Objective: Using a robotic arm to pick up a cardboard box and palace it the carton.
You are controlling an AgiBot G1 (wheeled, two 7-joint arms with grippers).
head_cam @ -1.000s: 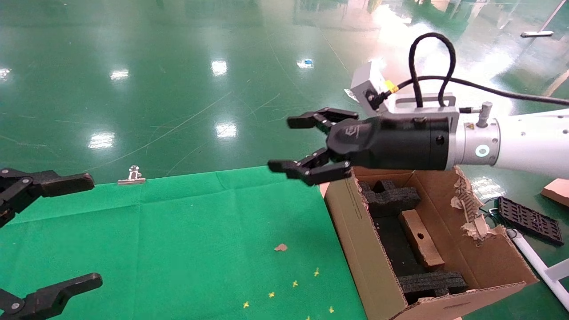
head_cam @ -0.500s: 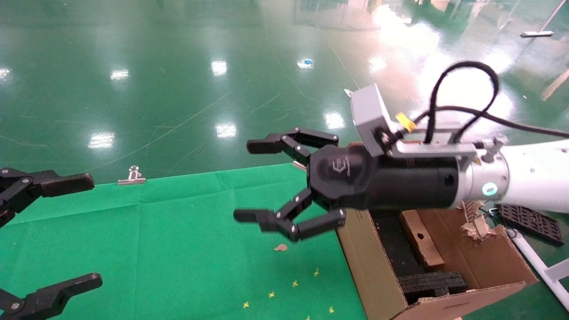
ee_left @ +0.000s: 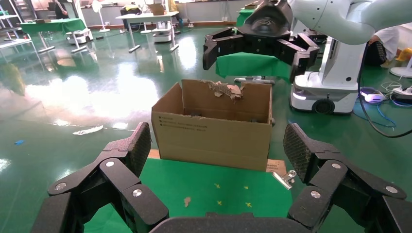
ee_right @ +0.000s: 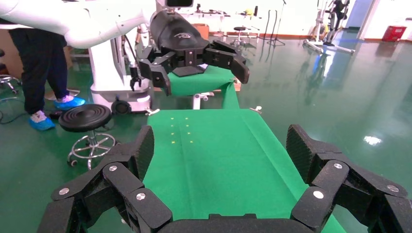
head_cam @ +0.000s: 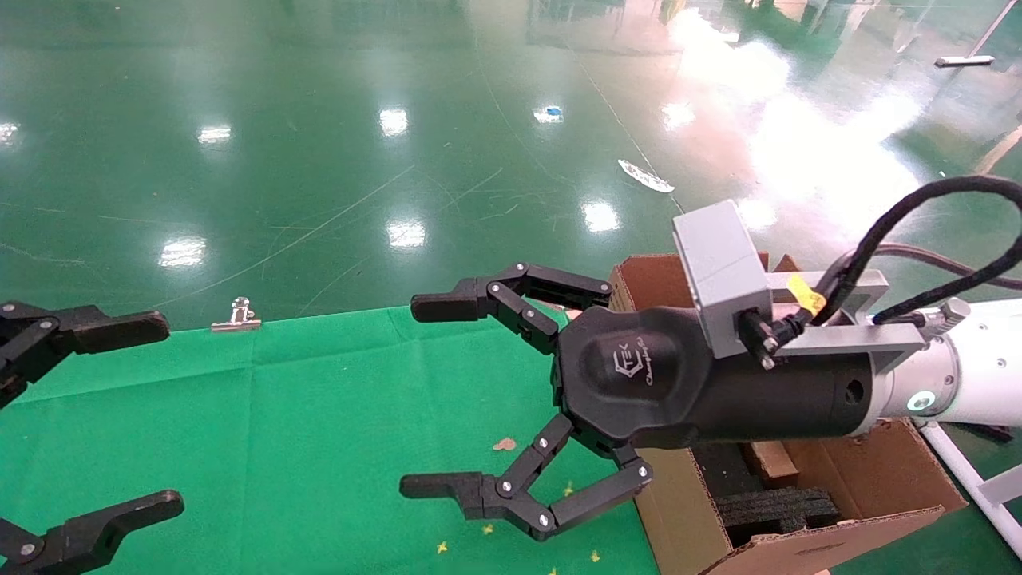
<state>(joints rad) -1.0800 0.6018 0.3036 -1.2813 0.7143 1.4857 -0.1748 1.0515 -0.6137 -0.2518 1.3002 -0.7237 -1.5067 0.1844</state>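
Observation:
The robotic arm (head_cam: 978, 375) reaches in from the right in the head view. Its right gripper (head_cam: 425, 395) is open and empty, above the green cloth just left of the carton (head_cam: 667, 511). The cardboard box (head_cam: 771, 461) lies inside the carton between black foam blocks (head_cam: 778, 505), mostly hidden behind the wrist. My left gripper (head_cam: 158, 414) is open and empty at the left edge. The left wrist view shows the carton (ee_left: 214, 136) with print on its side and the right gripper (ee_left: 257, 41) above it. The right wrist view looks along the green cloth (ee_right: 214, 155).
A metal clip (head_cam: 237, 318) holds the cloth at its far edge. Yellow marks (head_cam: 528, 509) and a brown scrap (head_cam: 504, 444) lie on the cloth. A white pipe (head_cam: 962, 471) runs beside the carton. A black stool (ee_right: 87, 119) stands beside the table.
The right arm has swung from above the carton up and left over the cloth, its gripper open and empty throughout. The box stays in the carton. The left arm has not moved.

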